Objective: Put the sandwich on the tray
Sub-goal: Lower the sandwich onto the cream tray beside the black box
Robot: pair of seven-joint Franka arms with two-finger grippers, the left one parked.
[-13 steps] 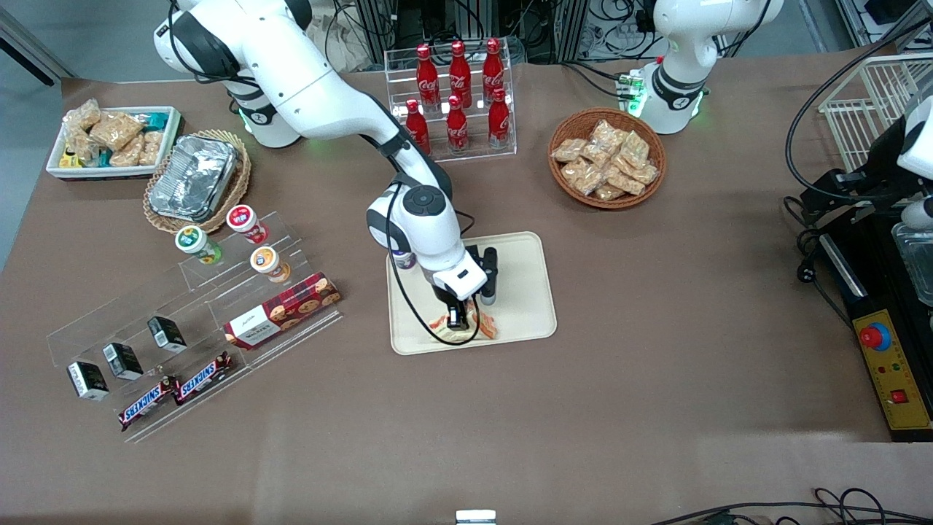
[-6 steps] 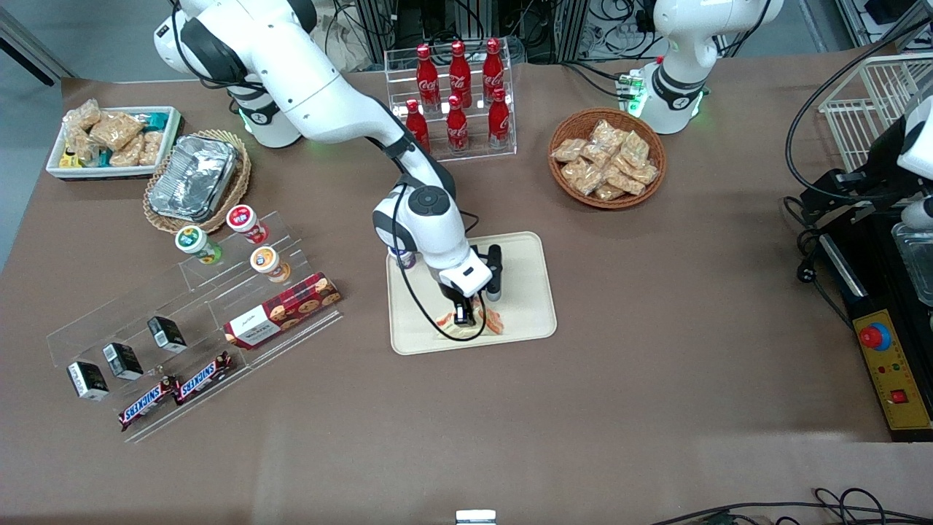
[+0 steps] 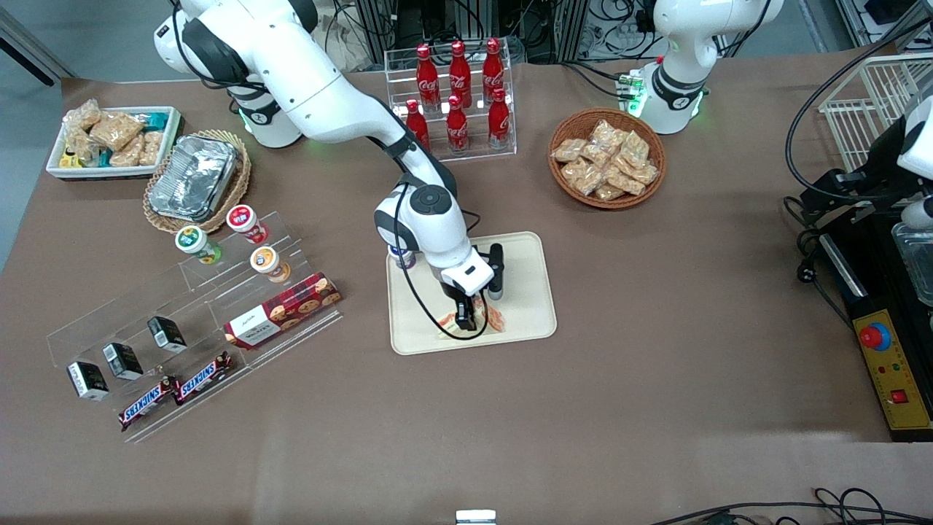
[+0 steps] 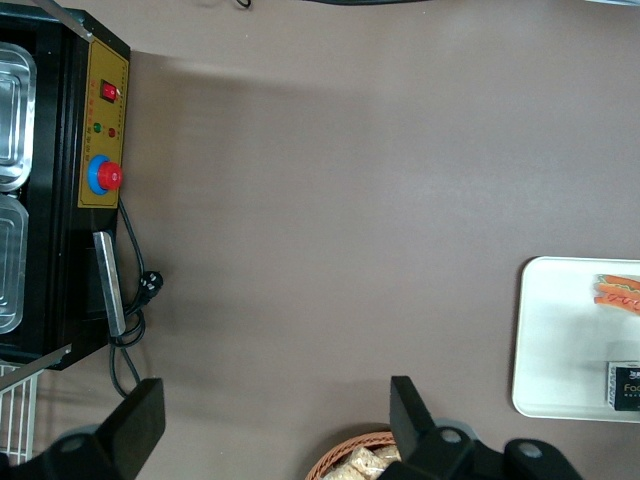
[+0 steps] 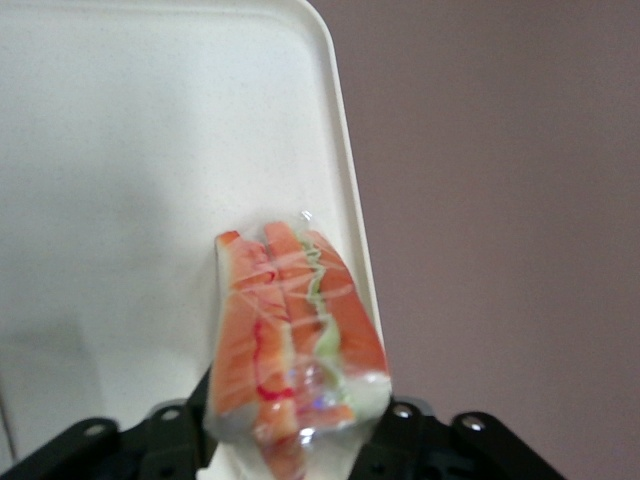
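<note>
The sandwich [image 3: 487, 320], a clear-wrapped wedge with orange-red and green filling, is at the edge of the beige tray [image 3: 526, 251] nearest the front camera. My right gripper [image 3: 466, 318] is over that part of the tray, pointing down and opening around the sandwich. In the right wrist view the sandwich [image 5: 296, 325] sits between the black fingers [image 5: 175, 425] of the gripper [image 5: 295, 445], over the tray [image 5: 150, 150] close to its rim. The left wrist view shows the tray [image 4: 560, 340] and the sandwich's filling edge [image 4: 618, 292].
A small cup [image 3: 399, 257] stands at the tray's edge under the arm. A cookie box [image 3: 283, 310] and an acrylic stand with cups lie toward the working arm's end. A cola bottle rack [image 3: 458, 95] and a snack basket [image 3: 606, 157] are farther from the camera.
My gripper has opened wider over the tray, letting go of the sandwich. The sandwich now sits lower, at the tray surface.
</note>
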